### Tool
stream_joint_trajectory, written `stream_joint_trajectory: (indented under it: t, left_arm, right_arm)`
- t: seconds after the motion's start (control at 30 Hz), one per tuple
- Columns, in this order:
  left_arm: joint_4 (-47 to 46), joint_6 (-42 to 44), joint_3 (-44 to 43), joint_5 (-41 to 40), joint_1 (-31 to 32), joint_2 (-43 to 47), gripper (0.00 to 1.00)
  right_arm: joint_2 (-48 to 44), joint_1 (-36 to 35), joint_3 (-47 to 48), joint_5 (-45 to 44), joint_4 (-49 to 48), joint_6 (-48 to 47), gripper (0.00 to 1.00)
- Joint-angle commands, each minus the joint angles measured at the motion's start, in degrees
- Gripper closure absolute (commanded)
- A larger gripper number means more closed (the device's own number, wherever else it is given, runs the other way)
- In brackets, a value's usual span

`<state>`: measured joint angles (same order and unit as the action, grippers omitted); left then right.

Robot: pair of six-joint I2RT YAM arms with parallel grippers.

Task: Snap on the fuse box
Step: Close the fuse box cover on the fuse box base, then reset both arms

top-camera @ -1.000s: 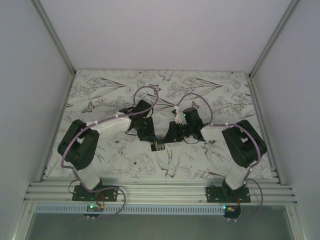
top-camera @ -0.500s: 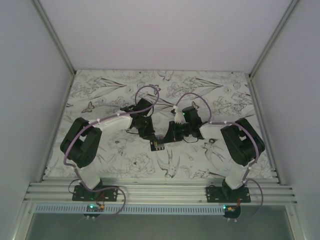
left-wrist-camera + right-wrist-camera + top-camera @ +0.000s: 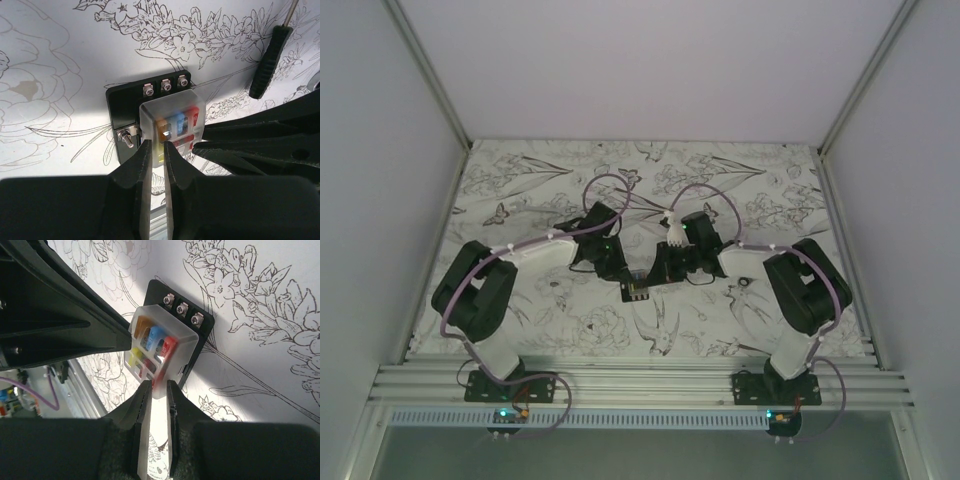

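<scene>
The fuse box (image 3: 638, 290) lies on the flower-print mat between both arms. It has a black base (image 3: 120, 102) with screws and a translucent cover (image 3: 172, 122) over orange, blue, red and yellow fuses. It also shows in the right wrist view (image 3: 160, 350). My left gripper (image 3: 156, 146) has its fingers almost together, pinching the cover's near edge. My right gripper (image 3: 159, 386) pinches the cover's edge too. In the top view the left gripper (image 3: 623, 274) and right gripper (image 3: 657, 274) meet over the box and hide part of it.
A black-handled screwdriver (image 3: 267, 57) lies on the mat beyond the box, near the right arm's fingers (image 3: 250, 142). The mat (image 3: 550, 190) ends at an aluminium rail (image 3: 640, 380) in front. White walls stand on the left, right and back.
The left arm has shifted a little, its wrist and elbow moving slightly leftward. Both grippers stay at the fuse box. The right arm has barely moved.
</scene>
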<state>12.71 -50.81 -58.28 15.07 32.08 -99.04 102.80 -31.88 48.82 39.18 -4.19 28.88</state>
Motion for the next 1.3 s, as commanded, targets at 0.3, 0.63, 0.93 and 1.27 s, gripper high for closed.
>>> stream_joint_trajectory:
  t: [0.3, 0.63, 0.93, 1.27]
  left_arm:
    - [8.0, 4.0, 3.6, -8.3, 2.3, 10.8, 0.57]
    - [10.9, 12.2, 5.6, -22.7, -10.0, 24.9, 0.09]
    - [3.8, 17.3, 12.9, -36.1, -23.0, 29.3, 0.00]
    - [-20.3, 29.9, 23.2, -51.0, -25.3, 26.9, 0.00]
  right_arm:
    - [-16.2, -2.1, -1.0, -22.7, 9.2, -8.0, 0.57]
    - [-31.6, 9.2, -10.9, -59.6, -1.3, -13.7, 0.12]
    - [-27.9, 19.7, -19.7, -66.4, -25.5, -17.7, 0.01]
    - [-31.3, 21.7, -28.2, -63.8, -39.1, -24.0, 0.01]
